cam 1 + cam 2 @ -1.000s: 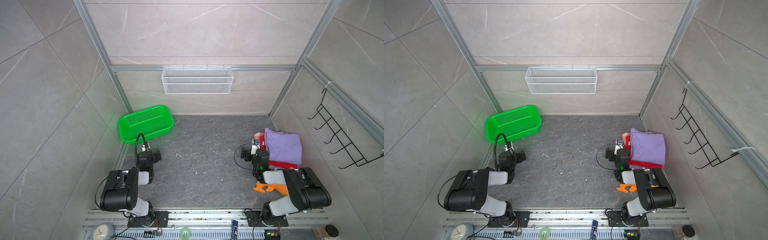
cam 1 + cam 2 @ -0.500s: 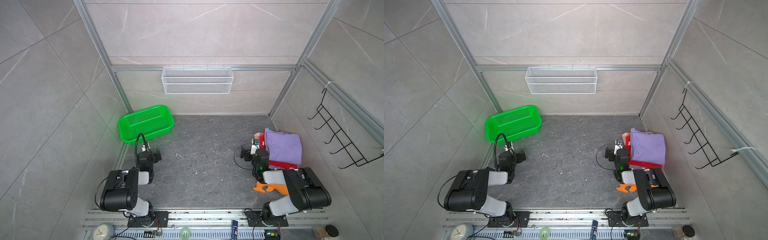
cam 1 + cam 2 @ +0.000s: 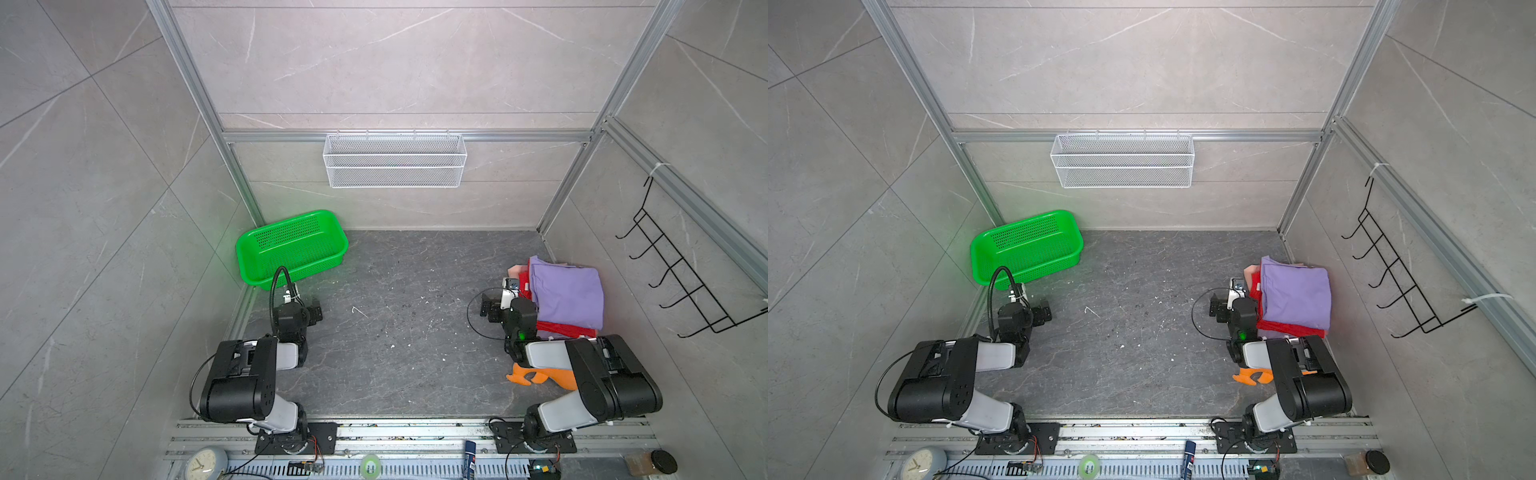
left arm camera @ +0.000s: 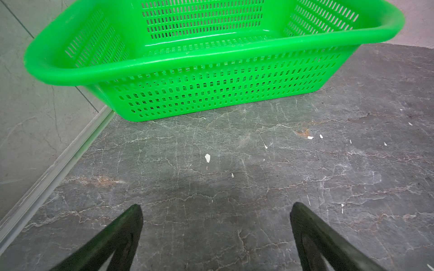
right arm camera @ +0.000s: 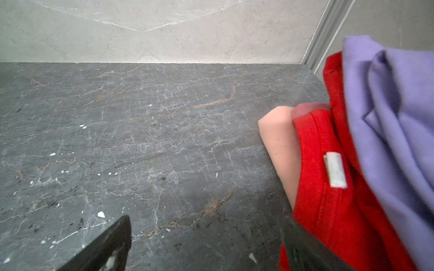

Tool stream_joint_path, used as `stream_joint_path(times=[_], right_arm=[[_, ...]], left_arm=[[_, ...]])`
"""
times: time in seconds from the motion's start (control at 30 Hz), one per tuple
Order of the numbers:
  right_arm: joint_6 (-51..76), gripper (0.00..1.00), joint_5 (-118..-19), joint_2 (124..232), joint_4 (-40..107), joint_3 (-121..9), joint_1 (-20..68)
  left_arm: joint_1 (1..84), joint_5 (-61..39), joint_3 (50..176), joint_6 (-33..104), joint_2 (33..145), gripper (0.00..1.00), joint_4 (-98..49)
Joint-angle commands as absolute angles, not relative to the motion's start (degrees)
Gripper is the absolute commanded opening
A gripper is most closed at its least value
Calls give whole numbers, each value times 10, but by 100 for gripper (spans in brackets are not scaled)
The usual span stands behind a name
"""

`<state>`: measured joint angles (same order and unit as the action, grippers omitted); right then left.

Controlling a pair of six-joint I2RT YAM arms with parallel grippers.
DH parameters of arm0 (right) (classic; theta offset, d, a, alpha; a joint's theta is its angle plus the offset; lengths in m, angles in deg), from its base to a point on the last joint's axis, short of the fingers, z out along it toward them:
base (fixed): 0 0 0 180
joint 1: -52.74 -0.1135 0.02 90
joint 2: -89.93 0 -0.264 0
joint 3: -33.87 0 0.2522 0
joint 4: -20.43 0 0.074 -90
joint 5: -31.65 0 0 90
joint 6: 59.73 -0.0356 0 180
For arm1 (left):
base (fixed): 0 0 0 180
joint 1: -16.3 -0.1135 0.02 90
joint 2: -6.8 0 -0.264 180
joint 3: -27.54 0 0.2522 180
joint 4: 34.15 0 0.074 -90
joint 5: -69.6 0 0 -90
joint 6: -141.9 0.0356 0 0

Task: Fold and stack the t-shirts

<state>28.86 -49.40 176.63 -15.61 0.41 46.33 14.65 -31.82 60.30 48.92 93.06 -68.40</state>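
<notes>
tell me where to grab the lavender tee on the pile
I'd pinch the lavender tee by the edge facing the open table, where it lies over the red tee. Come from the middle with the right gripper: the wall crowds its far side.

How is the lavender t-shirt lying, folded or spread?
Folded: the lavender t-shirt lies as a compact rectangle atop the red t-shirt in both top views.

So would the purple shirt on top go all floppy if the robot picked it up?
Probably floppy: the lavender t-shirt is creased cloth, so it would likely sag and unfold. Pushed, it may bunch or slide over the red t-shirt beneath.
</notes>
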Motion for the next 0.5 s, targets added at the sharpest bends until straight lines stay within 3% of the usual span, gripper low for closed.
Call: stream_joint_path(times=[0.0,0.47], right_arm=[[295,100,-488,1769,-160,-6,461],[300,100,-493,1766,-160,-3,459]], left_arm=[[147,-320,615,500,929,100,-699],[146,-320,614,499,928,100,-700]])
